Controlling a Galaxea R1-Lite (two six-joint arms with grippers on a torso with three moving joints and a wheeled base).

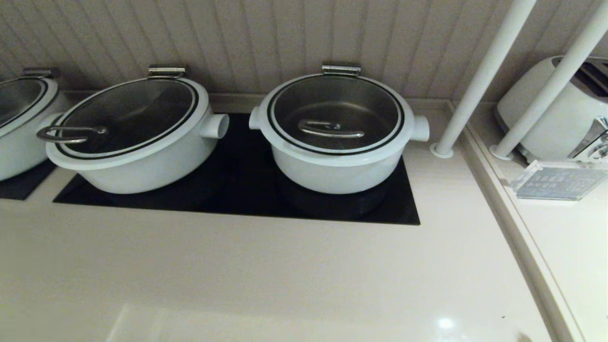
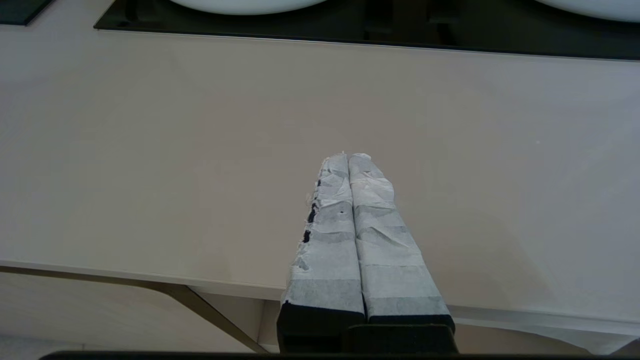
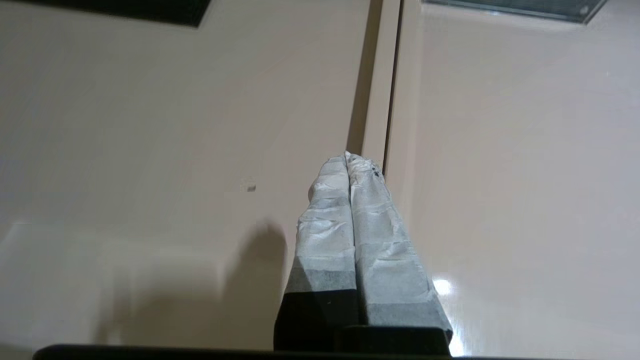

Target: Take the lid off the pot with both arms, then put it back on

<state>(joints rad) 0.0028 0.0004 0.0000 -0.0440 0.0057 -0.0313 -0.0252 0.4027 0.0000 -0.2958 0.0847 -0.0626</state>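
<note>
The round white pot [image 1: 335, 168] stands on the black hob, right of centre in the head view, with a stubby handle on each side and a steel hinge clip [image 1: 341, 69] at the back. The glass lid [image 1: 335, 110] lies closed on it, with its steel bar handle [image 1: 330, 128] at the centre. Neither arm shows in the head view. My left gripper [image 2: 348, 156] is shut and empty above the beige counter near its front edge. My right gripper [image 3: 347, 158] is shut and empty above the counter, close to the raised ledge.
A wider oval white pot [image 1: 135, 137] with a loop-handled lid stands left of the round pot, and another [image 1: 21, 118] is at the far left. Two white poles [image 1: 484, 78] rise at the right. A white toaster [image 1: 560, 109] and a clear sign holder [image 1: 555, 180] sit beyond the ledge.
</note>
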